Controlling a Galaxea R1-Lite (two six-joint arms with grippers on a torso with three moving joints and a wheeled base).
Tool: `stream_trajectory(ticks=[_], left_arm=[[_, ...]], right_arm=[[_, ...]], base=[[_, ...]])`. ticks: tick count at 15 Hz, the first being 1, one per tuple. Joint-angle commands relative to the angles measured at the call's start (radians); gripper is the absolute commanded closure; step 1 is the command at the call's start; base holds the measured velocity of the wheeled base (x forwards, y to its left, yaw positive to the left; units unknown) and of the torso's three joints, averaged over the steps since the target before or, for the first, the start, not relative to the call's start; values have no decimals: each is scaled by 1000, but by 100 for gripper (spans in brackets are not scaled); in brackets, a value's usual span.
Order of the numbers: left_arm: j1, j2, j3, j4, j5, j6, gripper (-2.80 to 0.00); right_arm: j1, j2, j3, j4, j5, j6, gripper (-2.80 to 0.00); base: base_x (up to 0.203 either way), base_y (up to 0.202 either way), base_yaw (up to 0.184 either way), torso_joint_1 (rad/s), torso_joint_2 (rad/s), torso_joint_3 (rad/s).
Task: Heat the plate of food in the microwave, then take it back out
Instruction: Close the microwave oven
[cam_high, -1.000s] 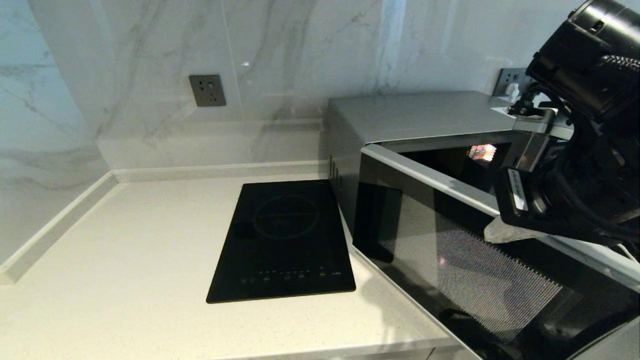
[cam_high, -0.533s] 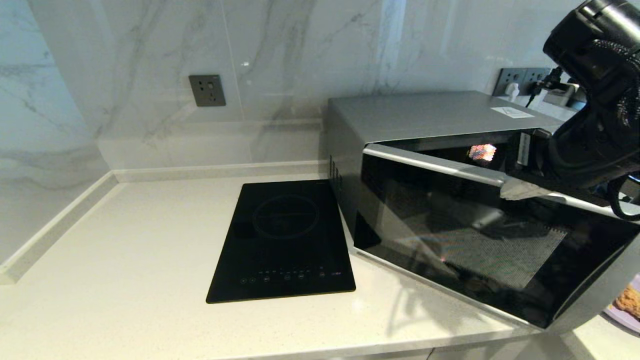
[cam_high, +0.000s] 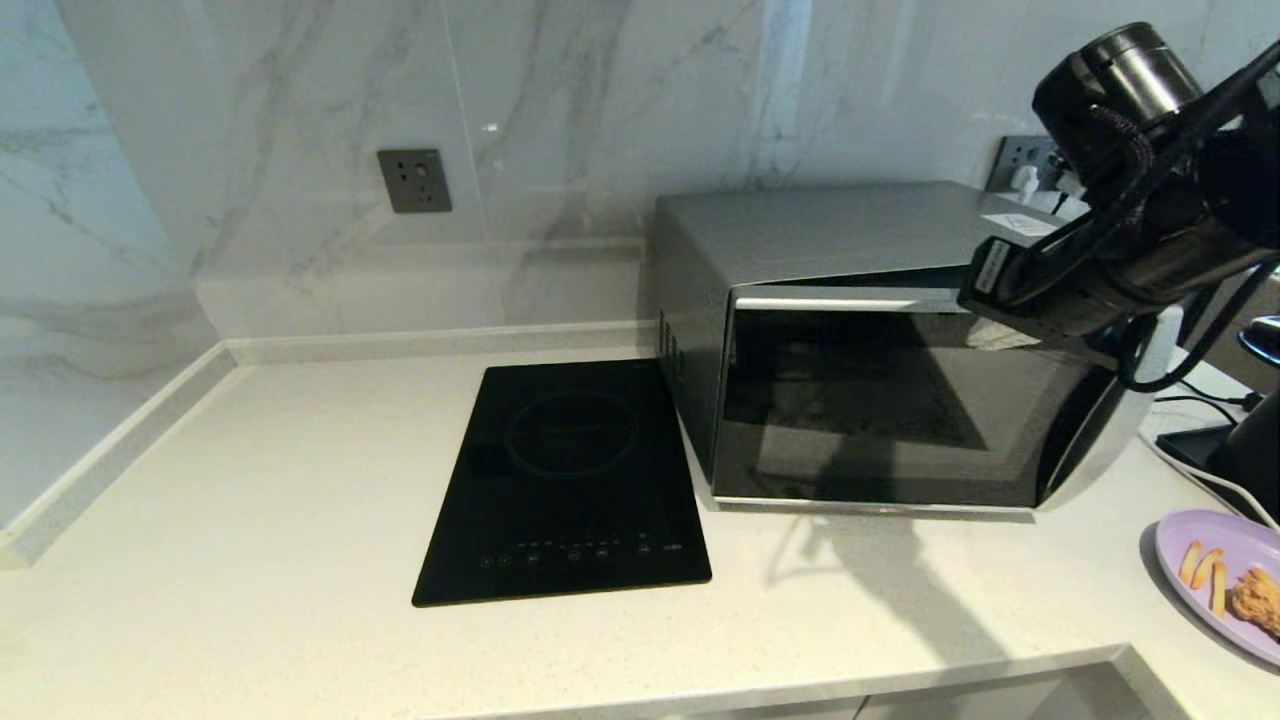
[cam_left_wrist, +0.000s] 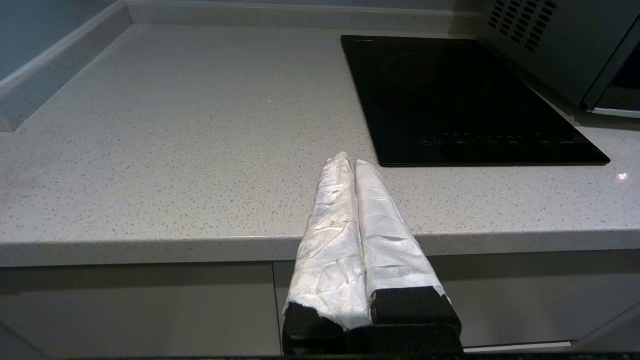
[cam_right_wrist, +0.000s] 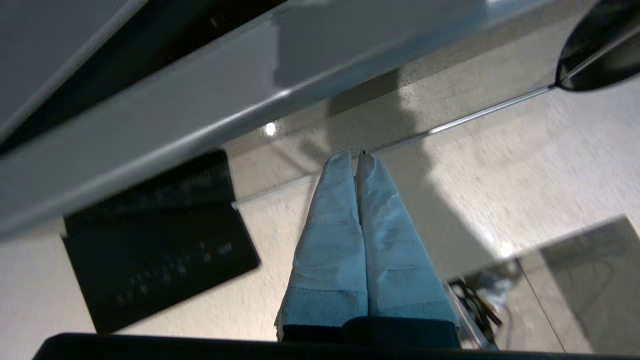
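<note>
Two arms on the rig, one at work. Right gripper (cam_right_wrist: 356, 155): white-wrapped fingers pressed together, nothing between them, tips at the dark glass door of the large silver-grey boxy microwave (cam_high: 850, 330). In the head view the right arm's black wrist sits at the upper right corner of the door front, hiding that corner and whatever panel lies beyond it. Door stands ajar, its right side out from the cabinet; a thin dark gap shows along its top edge. Whether the fingertips touch the glass or stop just short, cannot tell.

Round, shallow lilac-purple plate of food (cam_high: 1180, 545): on the pale speckled stone countertop (cam_high: 250, 520), outside the microwave, to the robot's right of it near the front edge, partly cut by the frame. A few orange-tan fry sticks (cam_high: 1200, 572) and one brown crumbed piece (cam_high: 1258, 598) lie on it.

Flat black glass induction hob (cam_high: 570, 480): set in the counter just left of the microwave, its control row toward the front.

Left gripper (cam_left_wrist: 350, 167): wrapped fingers closed on each other, holding nothing, parked low in front of the counter edge, pointing over the bare counter left of the hob.

Grey wall socket (cam_high: 414, 180) on the marble backsplash behind the hob. Black and white cables (cam_high: 1200, 390) run on the counter right of the microwave.
</note>
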Motion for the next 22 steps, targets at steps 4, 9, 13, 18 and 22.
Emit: stream_trajectory(ticks=[4, 9, 13, 18, 22], left_arm=[[0, 2, 0, 0, 0, -1, 0], [0, 2, 0, 0, 0, -1, 0], [0, 2, 0, 0, 0, -1, 0], [0, 2, 0, 0, 0, -1, 0], [0, 2, 0, 0, 0, -1, 0]], right_arm=[[-27, 62, -8, -190, -11, -14, 0], [-35, 87, -8, -278, -6, -31, 0], [-36, 107, -8, -315, -1, -31, 0], [-35, 133, -6, -317, 2, -25, 0], [-35, 127, -8, -318, 2, -25, 0]], base=[[0, 0, 0, 0, 0, 0], [0, 0, 0, 0, 0, 0], [0, 0, 0, 0, 0, 0], [0, 0, 0, 0, 0, 0], [0, 0, 0, 0, 0, 0]])
